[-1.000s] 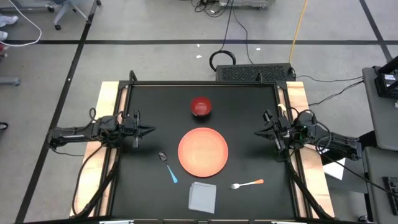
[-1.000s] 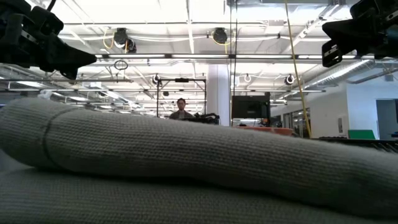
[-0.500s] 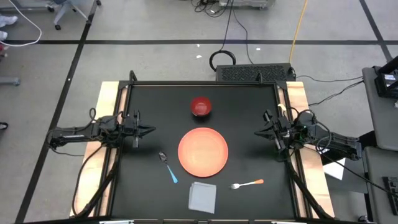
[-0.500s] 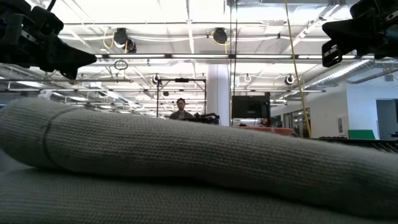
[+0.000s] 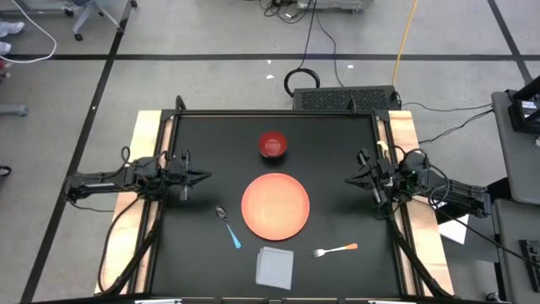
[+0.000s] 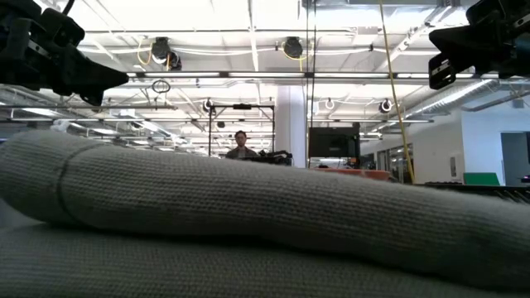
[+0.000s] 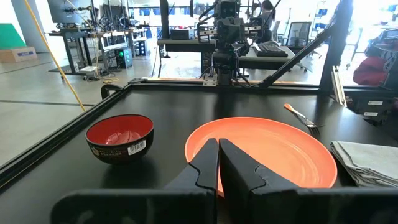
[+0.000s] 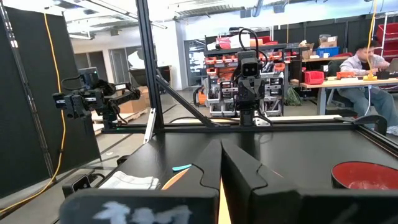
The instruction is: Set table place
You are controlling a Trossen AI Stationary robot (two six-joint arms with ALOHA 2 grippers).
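Note:
An orange plate (image 5: 276, 205) lies flat at the middle of the black table (image 5: 337, 143). A red bowl (image 5: 272, 145) stands beyond it. A spoon with a blue handle (image 5: 229, 228) lies left of the plate. A fork with an orange handle (image 5: 336, 249) lies near the front right. A folded grey napkin (image 5: 275, 266) lies at the front. My left gripper (image 5: 206, 176) is shut and empty at the table's left edge. My right gripper (image 5: 349, 180) is shut and empty at the right edge. Both hover above the table and point at the plate.
The grey napkin (image 6: 248, 223) fills the low view just in front of its camera. The table's frame posts (image 5: 179, 105) stand at the front corners. A person (image 8: 367, 59) sits at a bench in the room beyond the table.

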